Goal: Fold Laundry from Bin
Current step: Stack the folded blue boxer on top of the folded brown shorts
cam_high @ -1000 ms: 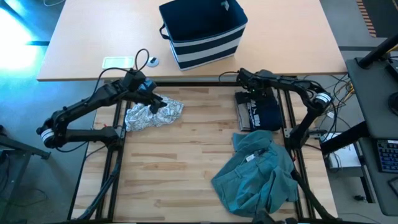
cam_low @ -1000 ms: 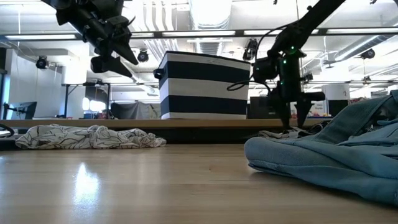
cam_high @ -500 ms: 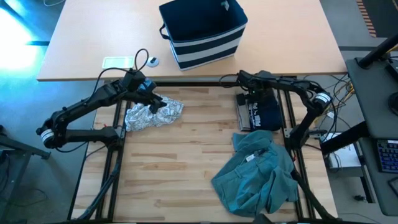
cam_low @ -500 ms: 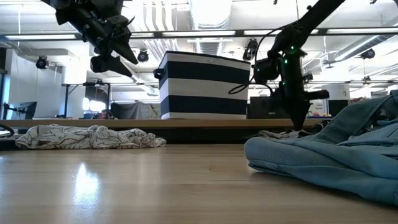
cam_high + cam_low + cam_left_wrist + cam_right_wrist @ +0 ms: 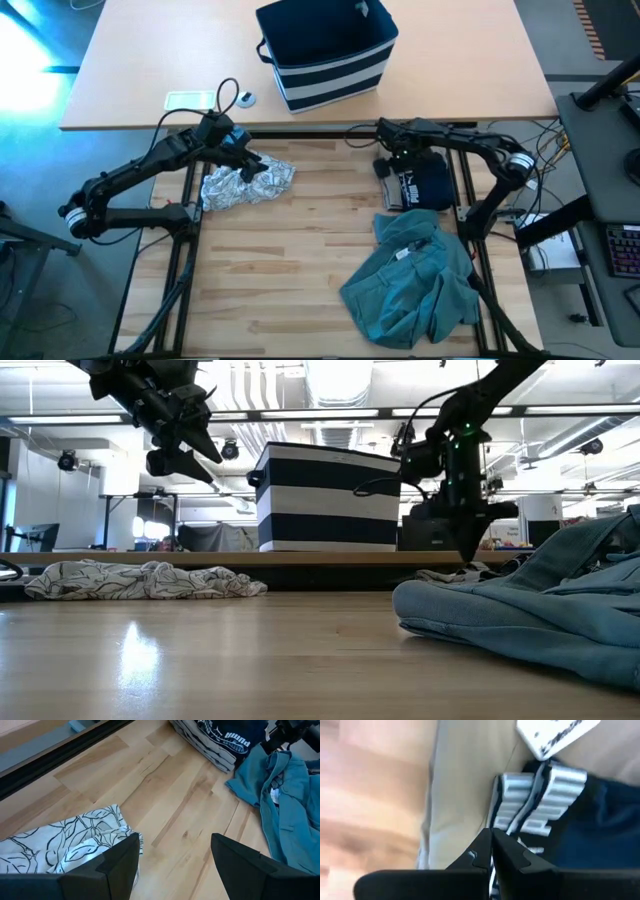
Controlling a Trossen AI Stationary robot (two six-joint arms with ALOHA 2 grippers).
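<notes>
Dark right gripper [image 5: 388, 166] pressed shut, reaching low over the folded navy garment [image 5: 418, 183]. Left gripper [image 5: 250, 163] spread wide, raised above the patterned garment [image 5: 245, 183].

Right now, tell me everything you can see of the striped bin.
The bin is a soft-sided navy fabric basket, rectangular, with white horizontal stripes round its lower half and a small dark handle on one side. It stands upright and open on the tan table behind the wooden work surface, turned slightly askew to the table's edges. From above, its inside looks dark, with no garment visible. Neither claw touches it, and nothing leans on it.
</notes>
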